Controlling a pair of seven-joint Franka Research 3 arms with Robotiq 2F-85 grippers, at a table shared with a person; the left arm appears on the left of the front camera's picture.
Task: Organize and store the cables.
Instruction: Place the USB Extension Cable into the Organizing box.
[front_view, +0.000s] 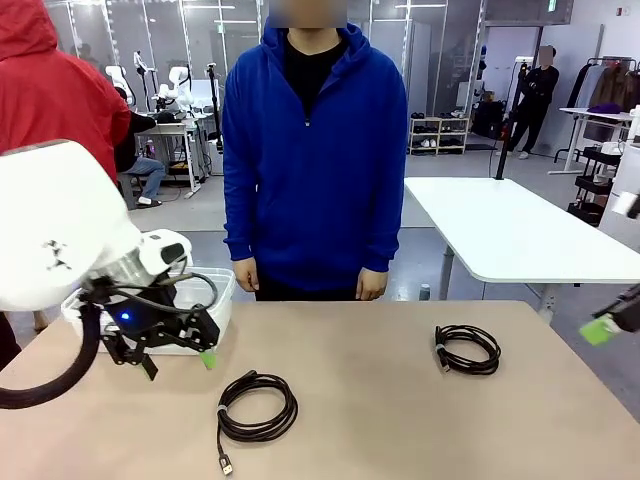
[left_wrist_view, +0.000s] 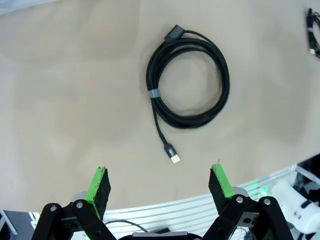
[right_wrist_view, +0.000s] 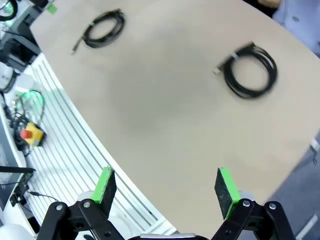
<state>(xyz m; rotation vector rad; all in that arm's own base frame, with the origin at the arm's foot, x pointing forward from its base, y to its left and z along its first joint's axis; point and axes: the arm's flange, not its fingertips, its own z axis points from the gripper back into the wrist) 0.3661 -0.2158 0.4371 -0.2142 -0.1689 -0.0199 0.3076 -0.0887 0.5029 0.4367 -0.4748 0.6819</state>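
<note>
Left end effector was held wide open and empty above the surface, beside a white bin. Nearer cable coil was seen lying flat just ahead of it, loose USB tail pointed back toward it. Second coil was seen well apart, nearer the right end effector, also wide open, empty. Left arm was judged closer for the first pick.

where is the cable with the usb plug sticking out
The USB cable lies on the table's near left in the front view, just in front of the white bin, with the other coiled cable farther right.
</note>
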